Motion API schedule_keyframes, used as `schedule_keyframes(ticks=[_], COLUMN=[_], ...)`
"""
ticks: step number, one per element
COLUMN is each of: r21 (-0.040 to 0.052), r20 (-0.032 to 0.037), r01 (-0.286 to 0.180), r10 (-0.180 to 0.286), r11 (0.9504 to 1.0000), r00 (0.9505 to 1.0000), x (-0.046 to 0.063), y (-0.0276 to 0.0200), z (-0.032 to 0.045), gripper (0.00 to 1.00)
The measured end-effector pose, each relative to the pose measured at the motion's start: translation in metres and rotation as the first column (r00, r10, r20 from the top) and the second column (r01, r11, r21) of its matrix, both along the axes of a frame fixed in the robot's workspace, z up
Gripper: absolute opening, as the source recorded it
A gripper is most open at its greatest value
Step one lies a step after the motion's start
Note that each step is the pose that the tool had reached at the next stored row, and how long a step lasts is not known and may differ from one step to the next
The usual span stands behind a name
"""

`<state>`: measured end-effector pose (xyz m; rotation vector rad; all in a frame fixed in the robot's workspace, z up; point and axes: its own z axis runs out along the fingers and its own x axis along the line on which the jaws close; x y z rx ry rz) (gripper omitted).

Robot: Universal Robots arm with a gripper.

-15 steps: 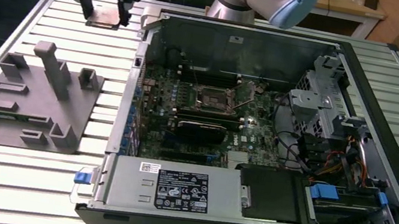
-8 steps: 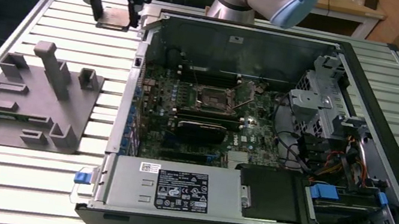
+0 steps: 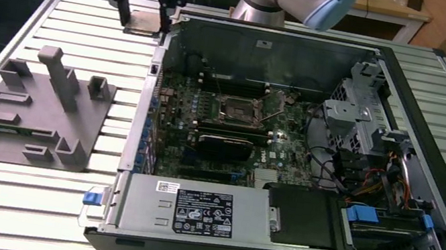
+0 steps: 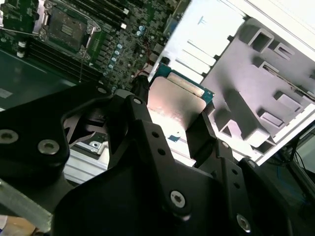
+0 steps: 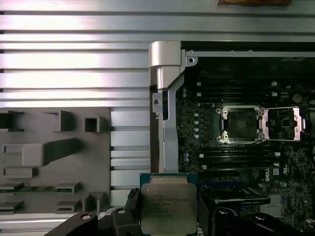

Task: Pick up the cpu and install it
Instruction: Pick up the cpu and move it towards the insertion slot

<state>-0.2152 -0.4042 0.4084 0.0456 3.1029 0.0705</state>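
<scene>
Gripper (image 3: 145, 17) is clamping the cpu (image 3: 143, 23) between both fingers, silvery top facing up, over the slatted table (image 3: 85, 27) just outside the computer case (image 3: 272, 52). In the exterior view the cpu is sitting at 10 o'clock from the open socket (image 3: 238, 108). The grey tray (image 3: 26, 112) is lying at 9 o'clock of the case.

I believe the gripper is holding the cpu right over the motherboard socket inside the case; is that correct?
Not quite. The gripper holds the cpu, but outside the case, over the slatted table by the case's corner, not over the socket. The exterior view shows it.
</scene>
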Motion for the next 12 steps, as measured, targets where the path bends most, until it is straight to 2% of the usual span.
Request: schedule_keyframes(ticks=[12], r21=[0.0001], r20=[-0.0004], r01=[0.0], r10=[0.0], r11=[1.0], r00=[1.0], x=[0.037], y=[0.0], z=[-0.0012], gripper=[0.55])
